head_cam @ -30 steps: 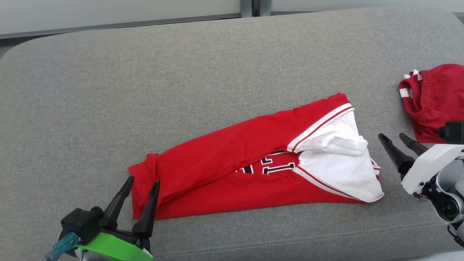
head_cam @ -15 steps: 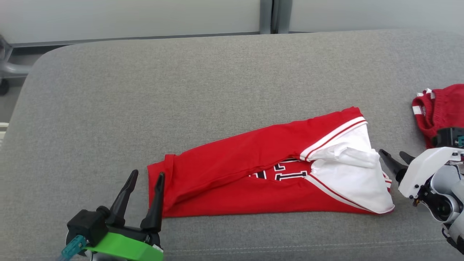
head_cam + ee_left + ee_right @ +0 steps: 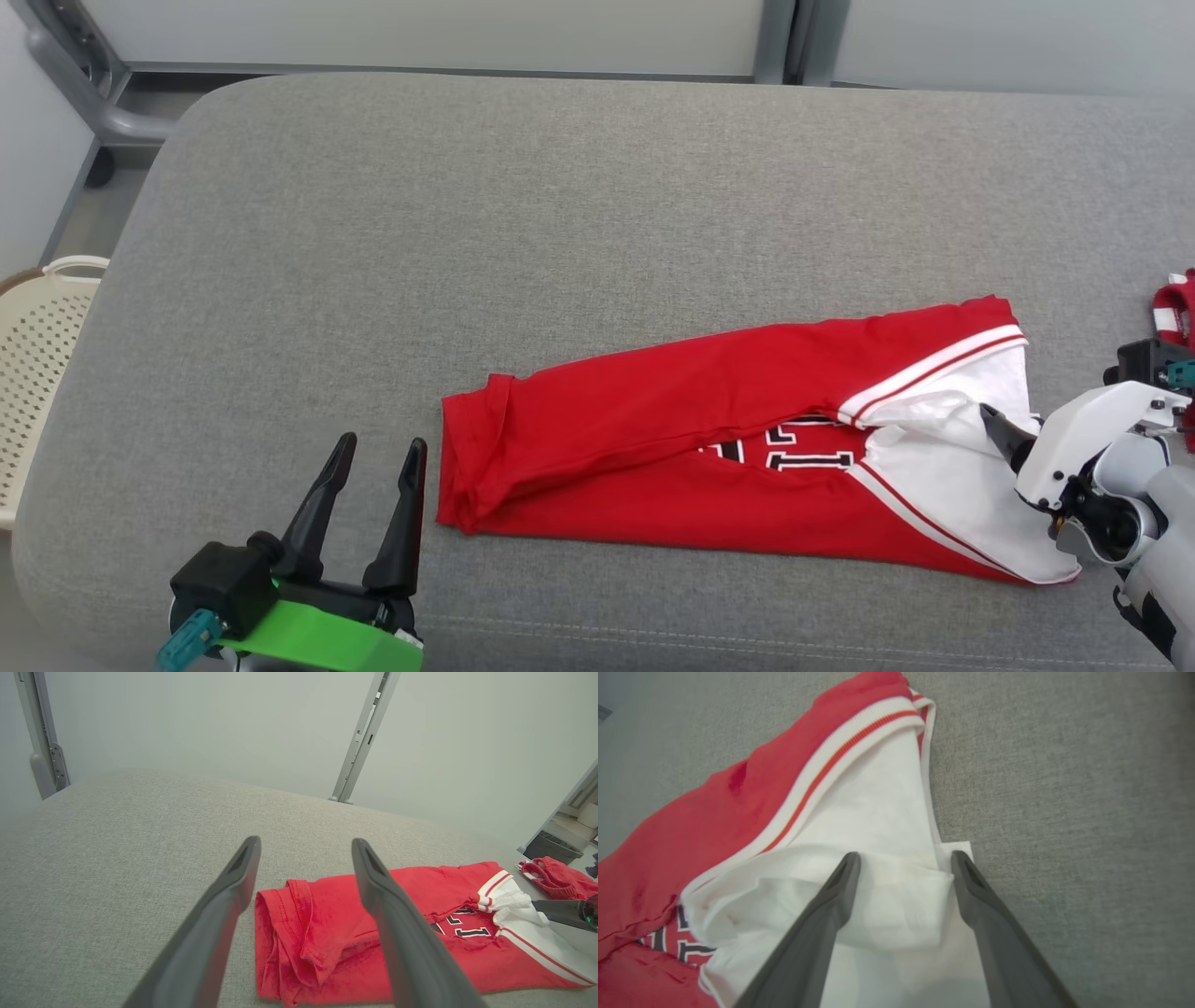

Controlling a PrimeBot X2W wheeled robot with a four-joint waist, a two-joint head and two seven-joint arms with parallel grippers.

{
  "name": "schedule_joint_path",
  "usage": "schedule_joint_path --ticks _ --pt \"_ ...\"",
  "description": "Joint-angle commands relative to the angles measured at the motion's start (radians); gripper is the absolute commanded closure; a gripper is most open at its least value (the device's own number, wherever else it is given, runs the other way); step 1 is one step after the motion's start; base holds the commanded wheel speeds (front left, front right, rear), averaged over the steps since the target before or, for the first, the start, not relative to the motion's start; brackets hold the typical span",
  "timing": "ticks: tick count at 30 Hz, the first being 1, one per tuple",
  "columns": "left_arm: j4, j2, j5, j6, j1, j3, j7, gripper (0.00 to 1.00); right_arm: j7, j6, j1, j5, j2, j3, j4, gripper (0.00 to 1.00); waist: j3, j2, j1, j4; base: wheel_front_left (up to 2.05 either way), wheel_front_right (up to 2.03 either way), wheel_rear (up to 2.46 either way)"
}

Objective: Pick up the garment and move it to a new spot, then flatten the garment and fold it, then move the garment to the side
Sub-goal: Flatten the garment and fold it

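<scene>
**Red jersey [image 3: 709, 439] lies folded on grey cushion [image 3: 560, 233]**
The left gripper [image 3: 383, 441], jaws wide and empty, sits just beside its red end. The right gripper [image 3: 904, 855], jaws spread wide, straddles its white end without gripping.

Second red garment [image 3: 1184, 303] and pale basket [image 3: 37, 355] — cut off by the head view's edges — jersey lettering [image 3: 810, 459] half hidden by a fold.

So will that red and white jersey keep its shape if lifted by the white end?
Probably not: the red and white jersey lies in soft creases, so it should droop. It looks thin, likely light.
</scene>
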State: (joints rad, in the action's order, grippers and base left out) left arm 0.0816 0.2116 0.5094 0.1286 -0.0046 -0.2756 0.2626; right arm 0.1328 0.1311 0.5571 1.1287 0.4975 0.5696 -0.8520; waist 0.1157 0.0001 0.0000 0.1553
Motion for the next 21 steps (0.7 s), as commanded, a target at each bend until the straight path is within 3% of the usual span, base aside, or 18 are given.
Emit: schedule_joint_path --ticks 1,21 --pt "-0.003 0.0 -0.006 0.002 0.016 0.003 0.002 0.0 0.017 -0.001 0.002 -0.01 -0.008 0.0 -0.03 0.0 0.004 -0.0001 0.0 0.024 0.0 0.0 0.0" --pt "0.037 0.016 -0.05 0.002 -0.016 0.038 0.002 0.0 0.082 0.005 0.037 -0.072 -0.129 0.023 -0.188 0.0 0.001 -0.0001 0.0 0.07 0.0 0.0 0.0"
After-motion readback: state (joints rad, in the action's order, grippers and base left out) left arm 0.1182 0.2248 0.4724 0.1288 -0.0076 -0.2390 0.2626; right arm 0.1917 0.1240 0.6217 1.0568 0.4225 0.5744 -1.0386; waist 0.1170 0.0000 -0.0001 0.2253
